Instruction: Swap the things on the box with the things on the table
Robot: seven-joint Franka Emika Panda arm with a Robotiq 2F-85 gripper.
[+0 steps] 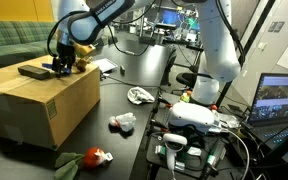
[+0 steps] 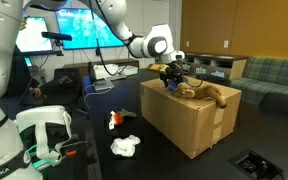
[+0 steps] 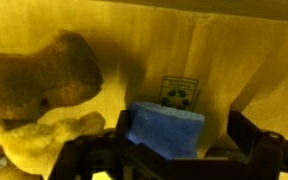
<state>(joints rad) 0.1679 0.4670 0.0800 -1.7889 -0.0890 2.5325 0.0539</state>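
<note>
Over the box (image 1: 39, 105), at the corner of its top nearest the table (image 1: 134, 65), the gripper (image 1: 62, 64) hangs low with its jaws spread wide and nothing in its grasp. The wrist view shows a blue block (image 3: 166, 128) lying between the fingers (image 3: 252, 140) with a gap on one side. It also shows a brown plush (image 3: 44, 72), partly yellow, and a small label (image 3: 180, 92) on the cardboard. An exterior view adds a dark flat thing (image 1: 34, 70) toward the opposite end of the box top, which the wrist camera misses. That makes three things on the box. Two lie on the table, seen in both exterior views: a white crumpled thing (image 1: 139, 95) and a red-and-white thing (image 1: 122, 122). One green-and-red toy (image 1: 84, 158) also lies on the table by the box's near corner. A white headset (image 1: 199, 115) and a laptop (image 1: 284, 100) crowd the foreground, and a green sofa (image 2: 269, 75) stands behind the box.
</note>
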